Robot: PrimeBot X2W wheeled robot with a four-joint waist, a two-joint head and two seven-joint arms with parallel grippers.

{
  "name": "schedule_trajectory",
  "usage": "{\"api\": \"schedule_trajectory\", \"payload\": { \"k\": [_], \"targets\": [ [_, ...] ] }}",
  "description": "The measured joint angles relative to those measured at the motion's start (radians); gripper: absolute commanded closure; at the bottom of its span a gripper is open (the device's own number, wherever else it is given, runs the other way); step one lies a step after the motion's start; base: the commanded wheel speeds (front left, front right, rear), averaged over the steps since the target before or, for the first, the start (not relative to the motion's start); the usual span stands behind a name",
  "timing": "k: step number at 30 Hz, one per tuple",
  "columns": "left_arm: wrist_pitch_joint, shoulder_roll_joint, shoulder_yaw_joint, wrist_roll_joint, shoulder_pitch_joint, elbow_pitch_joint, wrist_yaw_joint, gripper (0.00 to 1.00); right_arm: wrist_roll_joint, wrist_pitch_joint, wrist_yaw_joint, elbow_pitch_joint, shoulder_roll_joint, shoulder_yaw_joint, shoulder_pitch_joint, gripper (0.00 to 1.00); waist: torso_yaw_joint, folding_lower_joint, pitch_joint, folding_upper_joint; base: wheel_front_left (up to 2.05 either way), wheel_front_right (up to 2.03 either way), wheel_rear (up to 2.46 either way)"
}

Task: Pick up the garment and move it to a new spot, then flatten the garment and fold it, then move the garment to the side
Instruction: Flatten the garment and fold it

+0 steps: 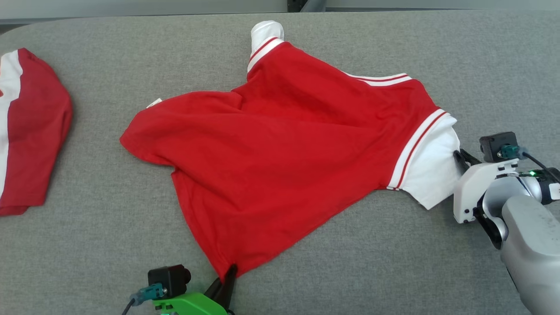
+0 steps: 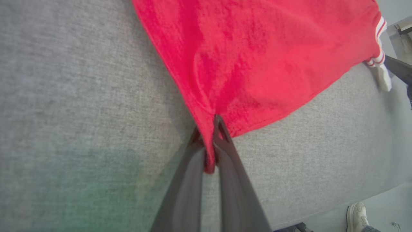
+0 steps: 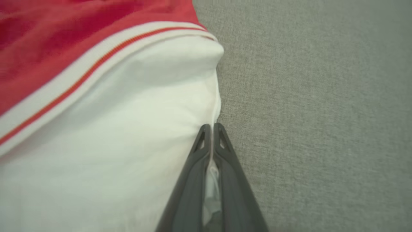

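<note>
The garment (image 1: 284, 153) is a red shirt with white, red-striped sleeves, spread crookedly across the grey table (image 1: 393, 271). At the lower middle of the head view my left gripper (image 1: 228, 273) is shut on the garment's near red corner. The left wrist view shows that corner (image 2: 209, 154) pinched between the two dark fingers (image 2: 231, 180). To the right, my right gripper (image 1: 460, 157) is shut on the edge of the white sleeve (image 1: 431, 170). In the right wrist view a thin fold of white cloth (image 3: 210, 174) sits between its closed fingers (image 3: 231, 180).
A second red and white garment (image 1: 30, 131) lies at the table's far left. The table's far edge (image 1: 175, 15) runs along the top of the head view. A person's shoe (image 2: 357, 216) shows on the floor beyond the table edge in the left wrist view.
</note>
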Motion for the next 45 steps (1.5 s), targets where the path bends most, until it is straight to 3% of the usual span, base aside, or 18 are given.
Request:
{"api": "schedule_trajectory", "payload": {
  "k": [8, 12, 13, 17, 22, 30, 38, 45],
  "targets": [
    [0.007, 0.0, 0.049, -0.102, -0.002, -0.116, -0.034, 1.0, 0.246, -0.002, 0.001, -0.148, -0.002, -0.053, 0.02, 1.0, -0.031, 0.0001, -0.027, 0.0001, 0.0, 0.0, 0.0],
    [0.017, 0.021, 0.106, -0.158, -0.002, -0.275, -0.036, 1.0, 0.402, 0.016, 0.001, -0.329, -0.01, -0.116, 0.076, 1.0, -0.049, 0.0, -0.047, 0.0001, 0.0, 0.0, 0.0],
    [0.033, 0.036, 0.135, -0.184, -0.001, -0.369, -0.037, 1.0, 0.48, 0.024, 0.001, -0.44, -0.013, -0.158, 0.112, 1.0, -0.06, 0.0001, -0.057, 0.0, 0.0, 0.0, 0.0],
    [0.075, 0.085, 0.195, -0.231, 0.0, -0.561, -0.028, 1.0, 0.572, 0.051, 0.001, -0.654, -0.023, -0.26, 0.18, 1.0, -0.085, 0.0, -0.071, 0.0, 0.0, 0.0, 0.0],
    [0.128, 0.126, 0.288, -0.306, -0.005, -0.767, 0.007, 1.0, 0.634, 0.101, 0.0, -0.926, 0.026, -0.352, 0.208, 1.0, -0.126, 0.0, -0.087, 0.0, 0.0, 0.0, 0.0],
    [0.24, 0.229, 0.39, -0.358, -0.122, -0.983, 0.058, 1.0, 0.637, 0.227, 0.0, -1.228, 0.072, -0.467, 0.215, 1.0, -0.184, 0.0, -0.116, 0.0001, 0.0, 0.0, 0.0],
    [0.387, 0.35, 0.411, -0.393, -0.361, -0.987, 0.1, 1.0, 0.597, 0.402, 0.0, -1.367, 0.077, -0.524, 0.049, 1.0, -0.213, 0.0, -0.089, 0.0, 0.0, 0.0, 0.0],
    [0.442, 0.394, 0.347, -0.387, -0.715, -0.742, 0.095, 1.0, 0.502, 0.5, 0.0, -1.241, 0.086, -0.493, -0.226, 1.0, -0.21, 0.0001, 0.009, 0.0, 0.0, 0.0, 0.0]
  ]
}}
